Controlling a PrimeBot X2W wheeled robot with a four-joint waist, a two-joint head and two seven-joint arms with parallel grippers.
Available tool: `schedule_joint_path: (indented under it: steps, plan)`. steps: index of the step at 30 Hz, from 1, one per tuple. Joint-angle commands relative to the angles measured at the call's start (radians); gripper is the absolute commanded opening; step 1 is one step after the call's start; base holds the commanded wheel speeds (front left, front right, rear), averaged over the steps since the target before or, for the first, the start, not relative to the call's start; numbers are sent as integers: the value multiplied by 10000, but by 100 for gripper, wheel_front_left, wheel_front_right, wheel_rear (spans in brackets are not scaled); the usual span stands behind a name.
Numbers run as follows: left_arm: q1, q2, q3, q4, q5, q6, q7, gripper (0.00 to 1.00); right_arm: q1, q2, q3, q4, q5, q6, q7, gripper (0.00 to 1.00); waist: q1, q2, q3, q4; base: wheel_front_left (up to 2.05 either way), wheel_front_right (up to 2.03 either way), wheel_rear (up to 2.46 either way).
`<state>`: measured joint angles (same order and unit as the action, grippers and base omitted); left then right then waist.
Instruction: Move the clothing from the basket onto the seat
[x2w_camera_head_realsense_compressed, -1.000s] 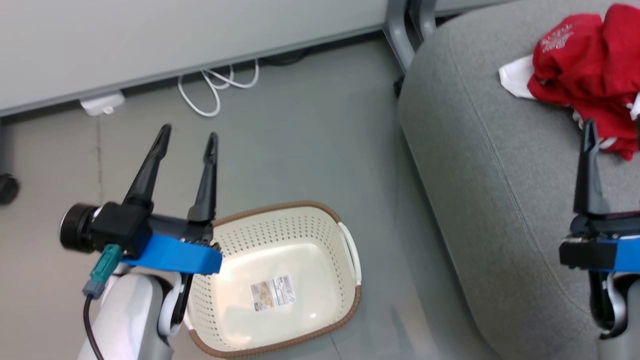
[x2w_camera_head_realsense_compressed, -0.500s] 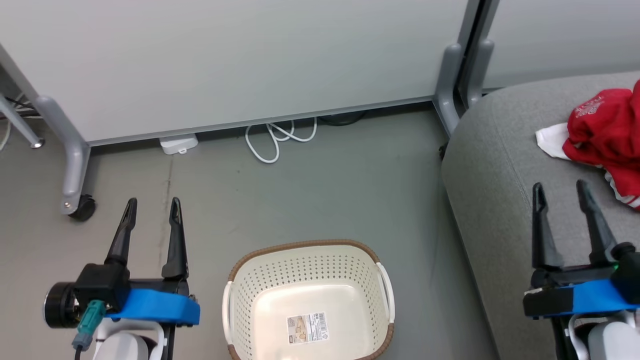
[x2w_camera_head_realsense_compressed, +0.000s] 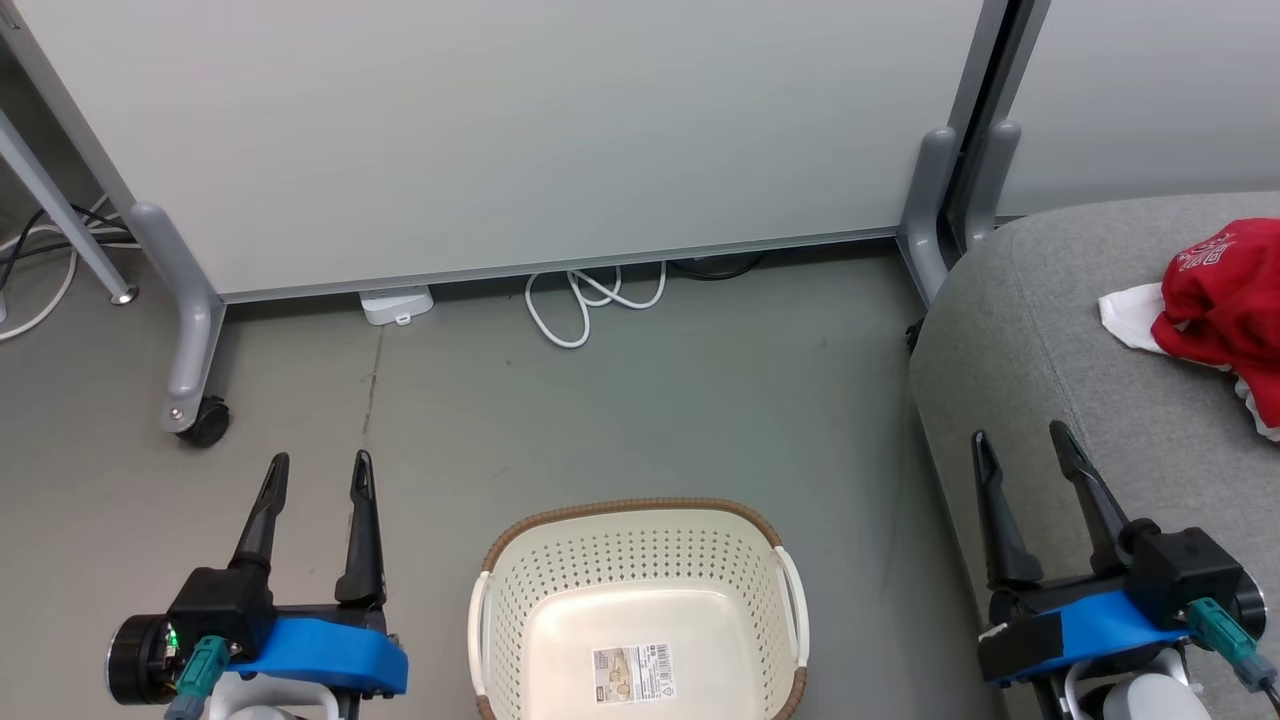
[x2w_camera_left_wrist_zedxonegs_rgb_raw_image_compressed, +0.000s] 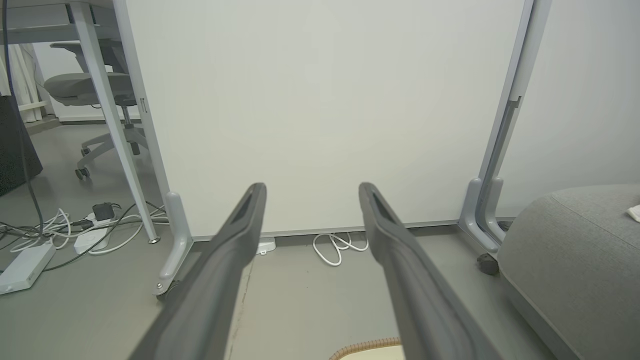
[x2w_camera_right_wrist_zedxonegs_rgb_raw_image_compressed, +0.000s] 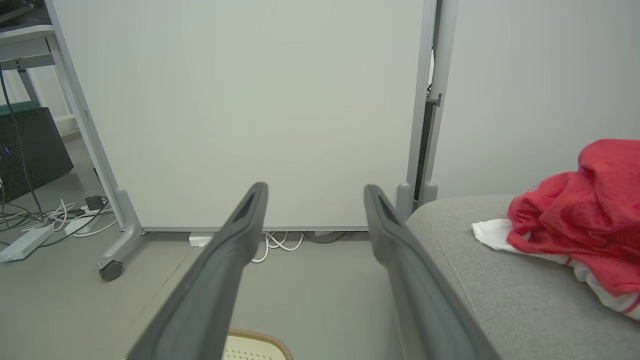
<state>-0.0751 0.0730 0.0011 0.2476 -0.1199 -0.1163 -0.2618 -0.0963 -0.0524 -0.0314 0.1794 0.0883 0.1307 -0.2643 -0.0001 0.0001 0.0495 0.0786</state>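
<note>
The red clothing (x2w_camera_head_realsense_compressed: 1226, 310) with a white panel lies crumpled on the grey seat (x2w_camera_head_realsense_compressed: 1060, 330) at the right edge; it also lies on the seat (x2w_camera_right_wrist_zedxonegs_rgb_raw_image_compressed: 505, 295) as a red heap (x2w_camera_right_wrist_zedxonegs_rgb_raw_image_compressed: 585, 220) in the right wrist view. The cream basket (x2w_camera_head_realsense_compressed: 640, 600) with a brown rim stands on the floor at bottom centre, holding just a paper label. My left gripper (x2w_camera_head_realsense_compressed: 320, 465) hangs open over the floor left of the basket. My right gripper (x2w_camera_head_realsense_compressed: 1020, 440) is open above the seat's left edge, short of the clothing. Both hold nothing.
A white partition panel (x2w_camera_head_realsense_compressed: 500, 130) on grey wheeled legs (x2w_camera_head_realsense_compressed: 195, 350) stands behind the basket. A white cable (x2w_camera_head_realsense_compressed: 590, 300) and a small white box (x2w_camera_head_realsense_compressed: 397, 303) lie at its base. More cables and an office chair (x2w_camera_left_wrist_zedxonegs_rgb_raw_image_compressed: 85, 90) are at far left.
The head camera has lifted and turned left, so the picture shifted. Both arms drew back to the lower corners, and the right gripper moved away from the clothing on the seat.
</note>
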Motion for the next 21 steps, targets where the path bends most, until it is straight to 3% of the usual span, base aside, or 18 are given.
schedule_joint_path:
  steps: [1,21]
  plan:
    - [-51,-29,106,57,63,-63,-48,100,57,21,36,90,-67,1,1,100,1,-1,30,36,0,0,0]
    - [-152,-181,348,166,260,-138,-48,100,111,30,250,451,229,1,1,100,1,-1,54,46,0,0,0]
